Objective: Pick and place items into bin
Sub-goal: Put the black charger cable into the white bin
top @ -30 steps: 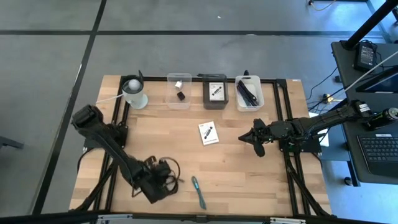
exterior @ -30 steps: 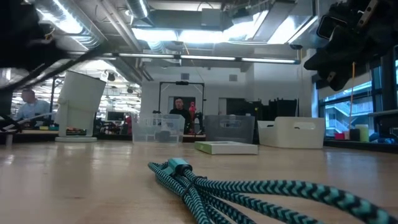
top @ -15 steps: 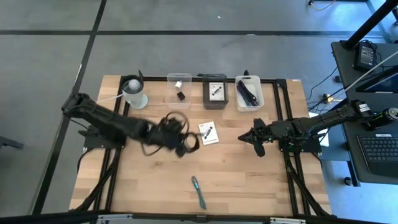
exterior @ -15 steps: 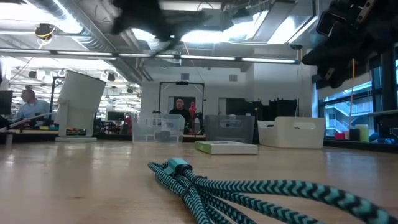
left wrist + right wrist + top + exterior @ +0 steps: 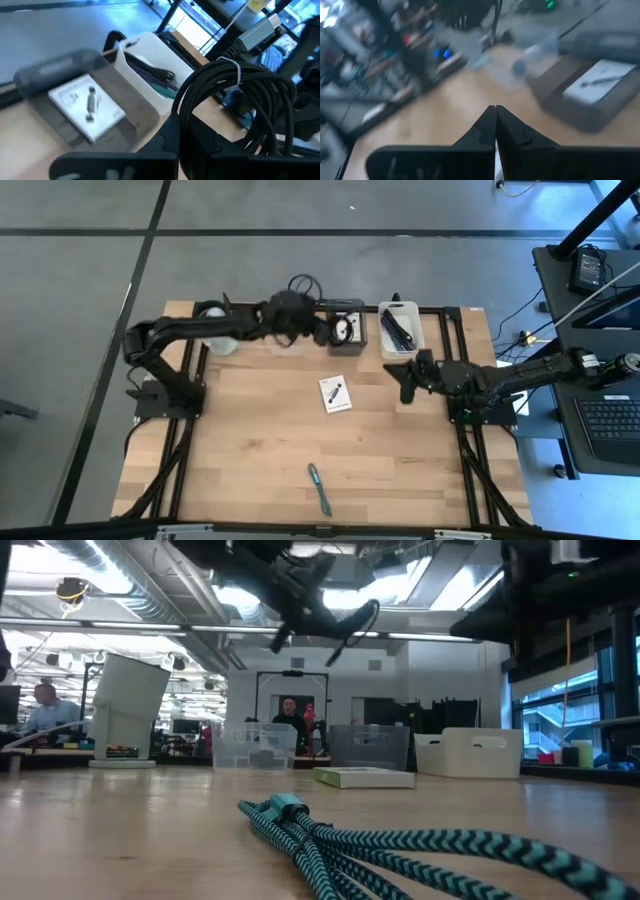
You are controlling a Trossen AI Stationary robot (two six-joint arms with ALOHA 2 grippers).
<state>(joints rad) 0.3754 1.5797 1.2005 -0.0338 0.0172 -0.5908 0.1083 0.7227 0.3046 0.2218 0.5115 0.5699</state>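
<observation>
My left gripper (image 5: 318,328) is shut on a black coiled cable (image 5: 235,105) bound with a white tie, high over the dark bin (image 5: 347,330) and beside the clear bin (image 5: 288,327). In the low view it hangs near the ceiling lights (image 5: 310,590). The dark bin holds a white card (image 5: 87,107), and the white bin (image 5: 400,328) holds bundled cables. A second white card (image 5: 336,394) lies flat mid-table. A teal braided cable (image 5: 319,488) lies near the table's near edge. My right gripper (image 5: 404,382) is shut and touches nothing, right of the card. My left gripper pinches the black coil between its two fingers, on several strands at one side of the bundle (image 5: 186,120). The coil is lifted clear of the table, and its loops (image 5: 352,622) stick out past the fingers.
A white round cup-like container (image 5: 215,330) stands at the far left of the bin row. The clear bin holds small dark and white bits. Black frame rails (image 5: 470,450) run along both table sides. Bare wood lies between the card and the teal cable. People show in the room behind.
My left arm has swung fast from the table's near edge up and toward the far edge, carrying the black coil from beside the teal cable to above the bins. My right gripper has shifted slightly toward the far edge and turned.
</observation>
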